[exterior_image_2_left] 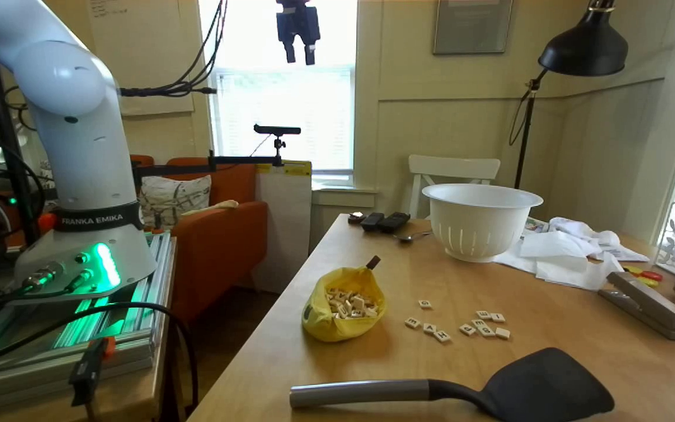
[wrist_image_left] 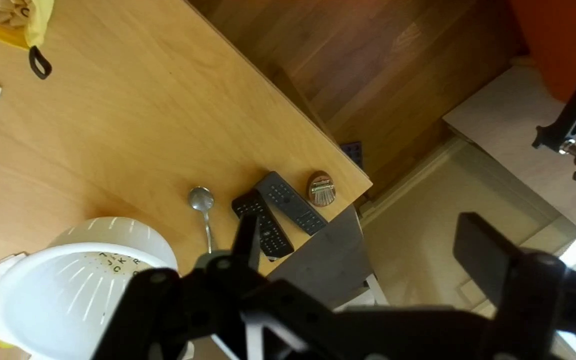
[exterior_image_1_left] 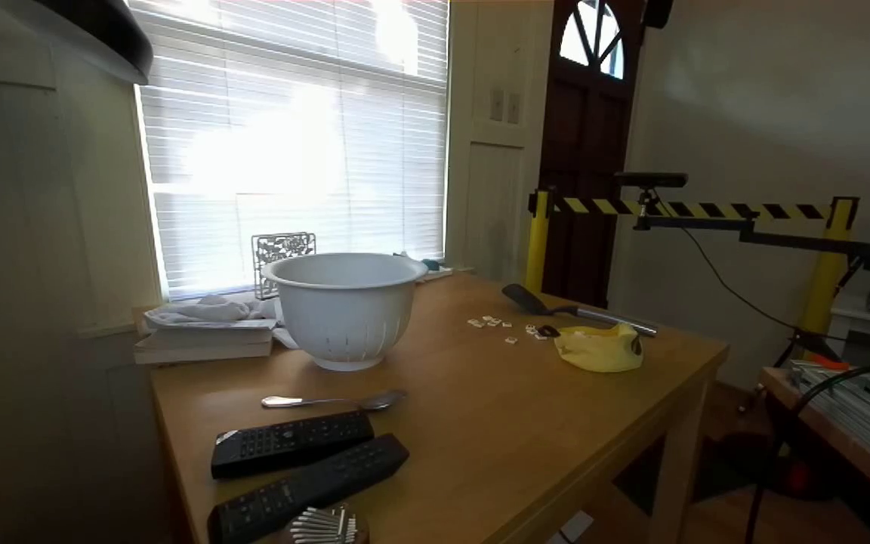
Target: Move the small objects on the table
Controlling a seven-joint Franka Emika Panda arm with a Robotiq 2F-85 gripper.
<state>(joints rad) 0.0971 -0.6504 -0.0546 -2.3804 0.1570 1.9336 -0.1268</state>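
Task looks part done: some tiles (wrist_image_left: 118, 264) in white bowl (exterior_image_2_left: 478, 227), loose tiles (exterior_image_2_left: 467, 329) on surface (exterior_image_2_left: 396, 358), near yellow bag (exterior_image_2_left: 337, 332), likely still mine to move. My fingers (wrist_image_left: 485, 260) wide apart, holding nothing.

An orange upholstered seat (exterior_image_2_left: 226, 246), patterned cushion (exterior_image_2_left: 173, 202), window blinds (exterior_image_1_left: 390, 174) and dark door (exterior_image_1_left: 582, 125) show a home.
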